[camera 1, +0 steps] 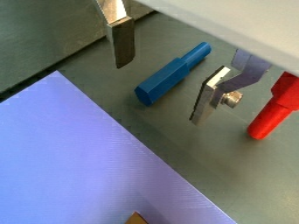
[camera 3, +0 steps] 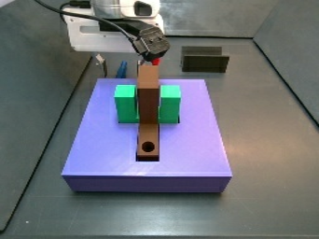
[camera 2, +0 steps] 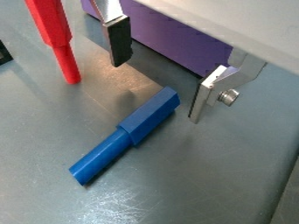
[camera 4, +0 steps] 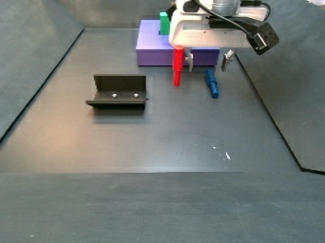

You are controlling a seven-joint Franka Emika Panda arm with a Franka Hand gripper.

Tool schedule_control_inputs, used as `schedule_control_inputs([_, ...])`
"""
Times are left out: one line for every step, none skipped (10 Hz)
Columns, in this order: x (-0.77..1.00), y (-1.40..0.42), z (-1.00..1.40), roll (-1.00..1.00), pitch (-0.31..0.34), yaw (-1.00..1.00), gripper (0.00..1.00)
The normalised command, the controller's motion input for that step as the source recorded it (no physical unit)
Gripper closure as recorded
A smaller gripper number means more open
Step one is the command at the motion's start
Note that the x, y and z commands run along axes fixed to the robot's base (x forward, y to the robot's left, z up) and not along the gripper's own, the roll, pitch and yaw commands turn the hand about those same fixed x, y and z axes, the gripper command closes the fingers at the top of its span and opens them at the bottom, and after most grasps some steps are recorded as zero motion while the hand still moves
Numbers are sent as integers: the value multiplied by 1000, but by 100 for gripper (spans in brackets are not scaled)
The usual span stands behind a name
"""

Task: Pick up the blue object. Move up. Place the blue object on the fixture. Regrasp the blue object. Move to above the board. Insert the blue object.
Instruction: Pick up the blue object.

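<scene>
— Hovering with jaws spread and empty, the gripper (camera 2: 163,77) straddles the blue object (camera 2: 126,134), which lies flat on the floor beside the board (camera 1: 82,162), near the red peg (camera 2: 54,37).
— Handling?
— Probably light, stiff, smooth plastic — might roll. Pinch across the thicker end, squarely.

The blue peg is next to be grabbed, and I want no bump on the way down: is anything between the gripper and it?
Nothing visible is. The gripper hangs open just above the blue peg, which lies flat on the floor, one finger to each side. The red peg stands upright beside it, outside the fingers.
</scene>
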Motion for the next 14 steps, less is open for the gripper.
schedule_control_inputs([0, 9, -154, 71, -53, 0, 0])
schedule_control_inputs([0, 17, -154, 64, -56, 0, 0])
schedule_control_inputs([0, 11, -149, 64, -64, 0, 0])
schedule_control_inputs([0, 14, -143, 60, -53, 0, 0])
schedule_control_inputs([0, 17, -146, 61, -51, 0, 0])
schedule_control_inputs([0, 26, -137, 59, -46, 0, 0])
schedule_control_inputs([0, 34, -134, 60, -41, 0, 0])
schedule_control_inputs([0, 49, -151, 77, -44, 0, 0])
schedule_control_inputs([0, 37, -151, 77, -41, -6, 0])
schedule_control_inputs([0, 29, -146, 53, -47, -3, 0])
schedule_control_inputs([0, 3, -114, 31, -50, 0, 0])
schedule_control_inputs([0, 0, -77, 21, -60, -3, 0])
schedule_control_inputs([0, 0, -57, 21, -63, -23, 0])
schedule_control_inputs([0, 0, -69, 29, -60, -23, 0])
